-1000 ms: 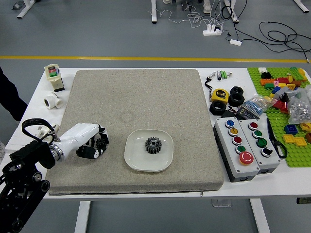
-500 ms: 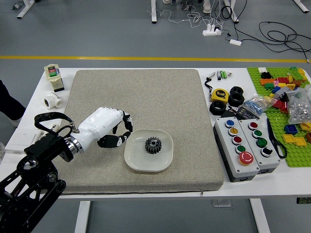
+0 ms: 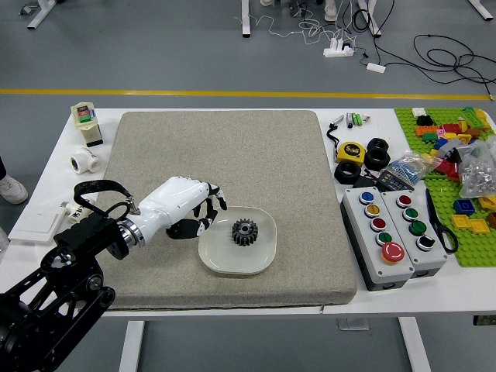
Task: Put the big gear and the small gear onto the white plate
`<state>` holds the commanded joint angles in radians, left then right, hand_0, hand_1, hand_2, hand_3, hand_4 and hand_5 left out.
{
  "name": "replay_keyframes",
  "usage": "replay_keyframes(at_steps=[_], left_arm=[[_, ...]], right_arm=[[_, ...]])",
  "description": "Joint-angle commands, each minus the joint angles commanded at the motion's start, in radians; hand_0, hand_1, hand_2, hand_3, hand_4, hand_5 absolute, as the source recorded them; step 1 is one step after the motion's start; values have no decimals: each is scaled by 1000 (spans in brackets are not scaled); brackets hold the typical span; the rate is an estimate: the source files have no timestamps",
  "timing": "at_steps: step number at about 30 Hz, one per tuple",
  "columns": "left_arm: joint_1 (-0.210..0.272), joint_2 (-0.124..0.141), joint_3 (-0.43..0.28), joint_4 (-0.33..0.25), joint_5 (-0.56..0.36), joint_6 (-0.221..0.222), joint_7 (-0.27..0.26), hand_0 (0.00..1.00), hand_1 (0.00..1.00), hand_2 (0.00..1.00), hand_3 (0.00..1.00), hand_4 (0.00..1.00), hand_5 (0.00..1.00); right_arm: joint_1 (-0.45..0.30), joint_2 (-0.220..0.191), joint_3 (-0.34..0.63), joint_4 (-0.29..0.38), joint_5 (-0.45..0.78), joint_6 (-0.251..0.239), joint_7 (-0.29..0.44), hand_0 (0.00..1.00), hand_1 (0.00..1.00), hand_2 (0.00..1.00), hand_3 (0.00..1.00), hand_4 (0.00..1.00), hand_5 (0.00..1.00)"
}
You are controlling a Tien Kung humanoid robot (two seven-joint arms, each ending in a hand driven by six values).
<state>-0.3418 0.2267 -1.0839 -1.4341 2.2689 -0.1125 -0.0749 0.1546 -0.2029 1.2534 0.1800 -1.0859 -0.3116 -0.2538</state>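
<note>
White plate [image 3: 237, 264] holding dark gear [image 3: 245, 232]

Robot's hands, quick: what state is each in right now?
Left white-and-black hand: partly open.
Right hand: out of view.

Left arm [image 3: 71, 279] aslant from lower corner; robot hand [image 3: 190, 208] outstretched

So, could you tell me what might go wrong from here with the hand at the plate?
The left hand overlaps the left edge of the white plate in this view, so reaching lower might bump or tip it. A dark gear sits near the plate's middle; another set down there could knock it. I can't tell whether the hand holds a gear, so it may arrive empty.
</note>
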Motion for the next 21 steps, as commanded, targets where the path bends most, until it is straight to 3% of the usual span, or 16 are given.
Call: replay_keyframes(at_steps=[2, 3, 8, 9, 14, 15, 21], left_arm=[[4, 7, -21, -7, 0, -24, 2, 328, 482, 619, 649, 473, 2], [7, 13, -31, -9, 0, -42, 1, 429, 622, 757, 746, 674, 3], [22, 42, -50, -1, 0, -99, -14, 429, 622, 757, 746, 674, 3], [24, 45, -50, 2, 0, -104, -17, 487, 702, 798, 815, 736, 2], [32, 54, -48, 30, 0, -121, -28, 487, 702, 798, 815, 736, 2], [31, 52, -46, 39, 0, -120, -29, 492, 707, 800, 819, 668, 2], [28, 43, -44, 76, 0, -108, -30, 484, 703, 796, 802, 635, 2]], right_arm=[[0, 0, 1, 0, -3, 0, 0, 601, 608, 695, 556, 754, 668], [0, 0, 3, 0, -5, 1, -1, 601, 608, 695, 556, 754, 668], [-1, 1, 6, 0, -6, -1, -2, 601, 608, 695, 556, 754, 668], [-1, 1, 6, 0, -6, -1, -2, 601, 608, 695, 556, 754, 668], [0, 2, 7, 0, -7, -1, -3, 601, 608, 695, 556, 754, 668], [0, 3, 9, 0, -9, -1, -4, 600, 608, 695, 557, 754, 669], [1, 3, 8, 0, -10, -1, -4, 601, 608, 695, 556, 754, 669]])
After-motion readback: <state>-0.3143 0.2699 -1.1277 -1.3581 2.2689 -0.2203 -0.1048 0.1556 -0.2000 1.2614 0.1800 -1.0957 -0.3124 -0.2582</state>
